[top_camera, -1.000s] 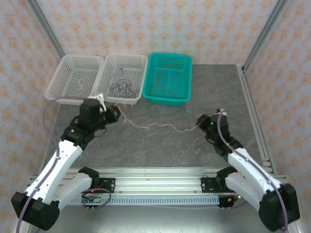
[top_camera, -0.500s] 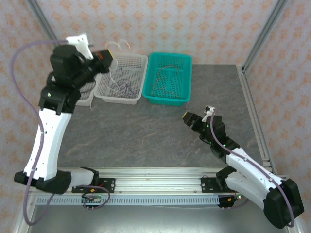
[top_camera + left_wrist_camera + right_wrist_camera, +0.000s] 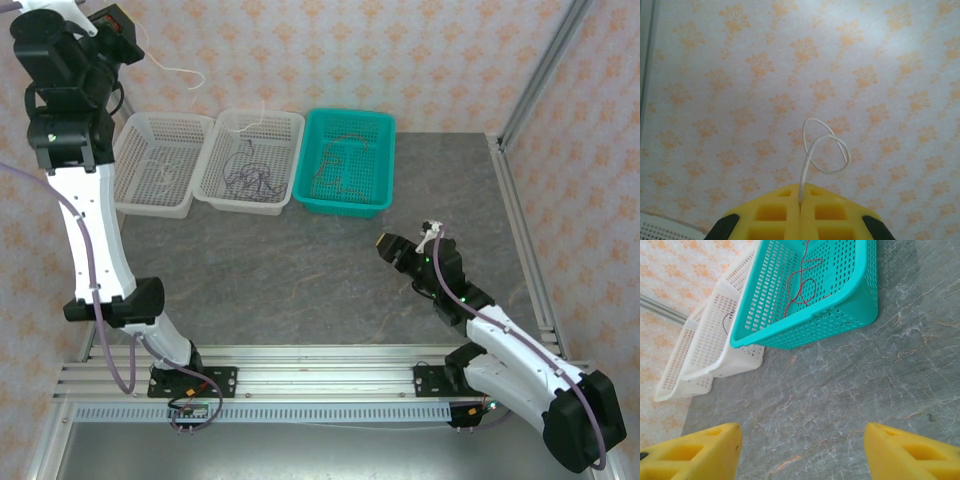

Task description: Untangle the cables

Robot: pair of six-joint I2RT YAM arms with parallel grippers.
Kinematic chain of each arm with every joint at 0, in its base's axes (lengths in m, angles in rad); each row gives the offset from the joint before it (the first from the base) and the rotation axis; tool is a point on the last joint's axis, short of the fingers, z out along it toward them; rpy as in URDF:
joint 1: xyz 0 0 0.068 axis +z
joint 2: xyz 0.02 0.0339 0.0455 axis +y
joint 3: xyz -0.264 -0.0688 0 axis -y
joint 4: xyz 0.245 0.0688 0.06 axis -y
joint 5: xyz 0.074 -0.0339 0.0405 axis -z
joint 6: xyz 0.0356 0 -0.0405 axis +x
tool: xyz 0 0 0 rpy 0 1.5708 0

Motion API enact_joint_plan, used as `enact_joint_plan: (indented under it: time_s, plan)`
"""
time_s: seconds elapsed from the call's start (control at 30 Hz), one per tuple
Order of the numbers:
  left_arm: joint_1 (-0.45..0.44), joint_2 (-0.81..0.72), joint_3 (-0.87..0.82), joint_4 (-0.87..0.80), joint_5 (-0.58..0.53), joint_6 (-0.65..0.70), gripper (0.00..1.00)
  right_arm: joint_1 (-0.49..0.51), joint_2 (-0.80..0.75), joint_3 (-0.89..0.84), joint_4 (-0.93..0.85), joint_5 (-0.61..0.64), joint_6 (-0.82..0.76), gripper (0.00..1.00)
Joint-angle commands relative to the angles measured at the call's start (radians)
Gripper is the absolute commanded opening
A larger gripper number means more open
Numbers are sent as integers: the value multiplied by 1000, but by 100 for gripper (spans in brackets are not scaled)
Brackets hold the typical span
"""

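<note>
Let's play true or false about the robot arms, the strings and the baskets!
1. The left gripper pinches a white cable. True.
2. The right gripper holds a red cable. False: its jaws are open and hold nothing.
3. The red cable lies in the teal basket. True.
4. The dark cables lie in the teal basket. False: they lie in the middle white basket.
</note>
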Motion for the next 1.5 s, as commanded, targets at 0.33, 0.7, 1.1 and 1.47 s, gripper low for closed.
enact_joint_plan:
  time_s: [0.33,0.7,1.1,1.47]
  plan:
    - [143,197,-148,37,2,103,0,2,-59,41,-103,35,-26,66]
    - [163,319,-523,-6,-148,113,1,2,-69,66,-156,20,-10,66]
    - [163,-106,-829,164,-65,-32,100,-46,-167,92,-395,380,-9,66]
    - [-216,-732,-1469,241,-195,115,100,-249,26,86,-186,632,-272,78]
